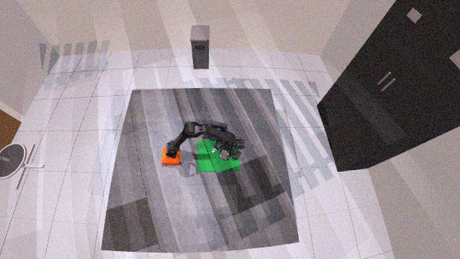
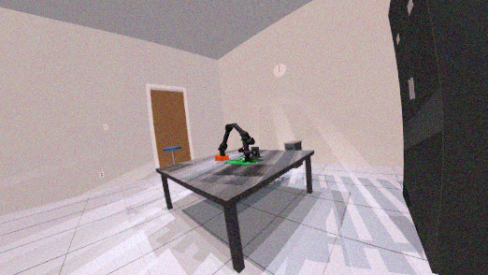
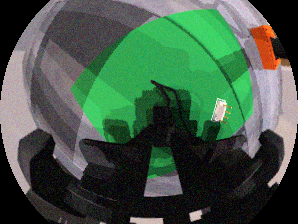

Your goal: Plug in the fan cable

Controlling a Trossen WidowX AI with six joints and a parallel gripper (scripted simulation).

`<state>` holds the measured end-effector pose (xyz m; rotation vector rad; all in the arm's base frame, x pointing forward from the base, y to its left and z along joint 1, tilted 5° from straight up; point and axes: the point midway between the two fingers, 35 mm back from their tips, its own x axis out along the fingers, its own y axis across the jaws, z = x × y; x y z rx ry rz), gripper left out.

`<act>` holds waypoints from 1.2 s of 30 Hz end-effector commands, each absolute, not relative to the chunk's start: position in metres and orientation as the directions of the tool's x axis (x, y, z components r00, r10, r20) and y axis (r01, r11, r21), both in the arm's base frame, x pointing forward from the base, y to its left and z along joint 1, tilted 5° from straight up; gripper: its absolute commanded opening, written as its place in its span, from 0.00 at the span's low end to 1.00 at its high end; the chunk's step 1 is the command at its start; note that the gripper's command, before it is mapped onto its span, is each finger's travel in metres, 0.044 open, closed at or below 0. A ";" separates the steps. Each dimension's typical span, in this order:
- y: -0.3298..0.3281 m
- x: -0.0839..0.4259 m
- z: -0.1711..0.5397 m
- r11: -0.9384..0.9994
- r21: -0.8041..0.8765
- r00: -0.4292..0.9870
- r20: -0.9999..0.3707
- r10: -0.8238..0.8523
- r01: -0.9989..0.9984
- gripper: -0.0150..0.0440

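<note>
The pincer (image 1: 225,154) (image 2: 247,159) (image 3: 160,127) sits low over the green board (image 1: 205,165) (image 2: 232,162) (image 3: 165,45), its fingers close together around the plug (image 3: 161,116). The cable (image 3: 176,93) loops up just in front of them. The white header (image 3: 219,110) stands to one side, pins upright, with bare board between it and the cable. The orange base (image 1: 165,161) (image 2: 218,158) (image 3: 259,39) stands beyond the board's edge.

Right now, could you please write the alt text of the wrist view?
Black gripper fingers close around a dark plug on a cable over a green board. A white four-pin header stands to the right, with no plug on it.
</note>
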<state>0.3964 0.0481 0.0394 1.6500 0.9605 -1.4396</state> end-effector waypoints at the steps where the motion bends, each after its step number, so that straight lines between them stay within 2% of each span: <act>1: 0.048 0.397 0.040 -0.452 0.054 0.095 -0.993 0.069 0.890 0.25; 6: 0.045 0.392 0.086 -0.456 0.052 0.092 -0.994 0.065 0.889 0.25; 14: 0.046 0.392 0.088 -0.435 0.054 0.092 -0.994 0.065 0.899 0.25; 25: 0.050 0.381 0.089 -0.074 0.086 0.091 -0.994 0.066 0.994 0.25; 36: 0.054 0.369 0.088 0.303 0.106 0.090 -0.994 0.066 0.947 0.25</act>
